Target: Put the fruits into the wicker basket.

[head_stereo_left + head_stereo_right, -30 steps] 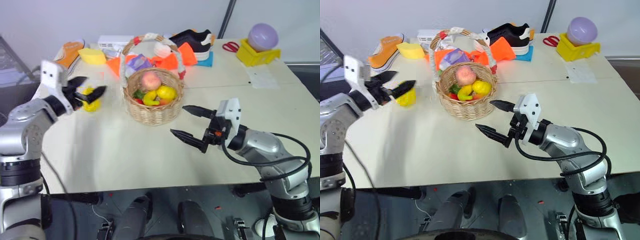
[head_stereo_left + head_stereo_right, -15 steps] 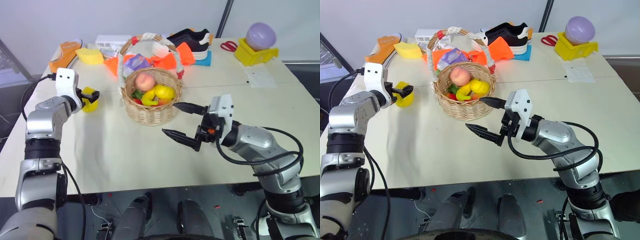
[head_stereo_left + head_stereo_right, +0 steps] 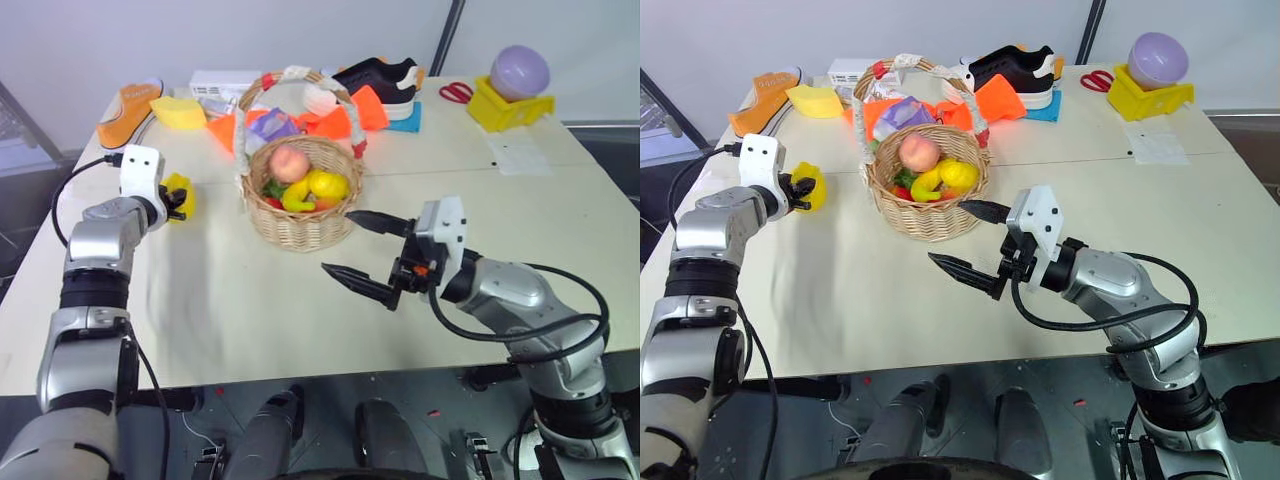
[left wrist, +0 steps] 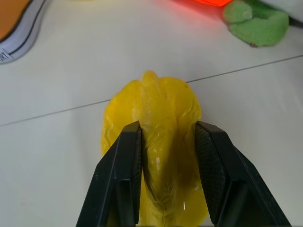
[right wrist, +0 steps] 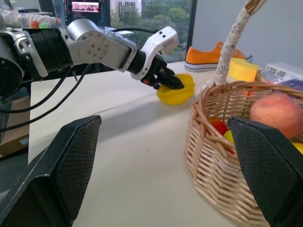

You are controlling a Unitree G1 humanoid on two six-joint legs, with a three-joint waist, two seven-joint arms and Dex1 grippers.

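A: Cream tabletop (image 3: 300,310) w/ clutter along the far edge. Left hand (image 4: 166,142) is pinching the yellow ridged fruit (image 4: 154,127), which sits on the tabletop to the left of the wicker basket (image 3: 305,225). Peach (image 3: 290,162) is in the basket already, on top of other toy fruit.

B: And the right hand (image 3: 360,250)?

A: Spread wide, holding nothing – it hovers just in front of the basket.

B: How to do this step well?

A: My read: lift straight up first, carry it over the rim, mind the tall arched handle (image 3: 296,78), then let go low.

B: Anything else about?

A: Orange shoe (image 3: 128,102), yellow sponge block (image 3: 184,112), black shoe (image 3: 385,78), orange pieces behind the basket, purple bowl (image 3: 520,70) on a yellow bin, scissors (image 3: 460,93) – none in the path.
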